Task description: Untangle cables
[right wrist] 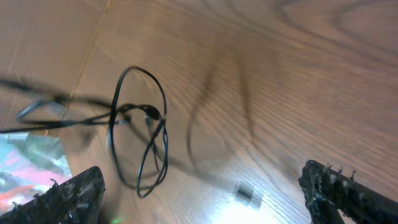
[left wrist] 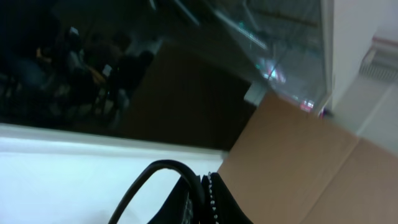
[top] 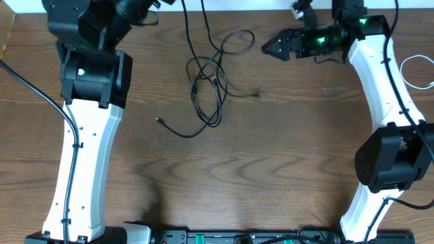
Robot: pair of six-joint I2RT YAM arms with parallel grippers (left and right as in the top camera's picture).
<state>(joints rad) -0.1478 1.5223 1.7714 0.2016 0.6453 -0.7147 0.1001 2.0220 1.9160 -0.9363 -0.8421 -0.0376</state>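
Black cable (top: 207,81): mid-counter toward the far side, a loose knot of loops. Its long axis runs far-to-near. Two strands go up past the far edge to the left gripper, and one plug end (top: 159,120) trails out to the near-left.
White cable (top: 415,70): small loop at the right edge of the counter (top: 271,169), well apart from the black one.
Right gripper (top: 269,47): hovers just right of the tangle, pointing left at it, jaws spread wide with nothing in them.
Left gripper (top: 139,12): up at the far-left corner, aimed off the counter. Its jaws are shut on the black cable.
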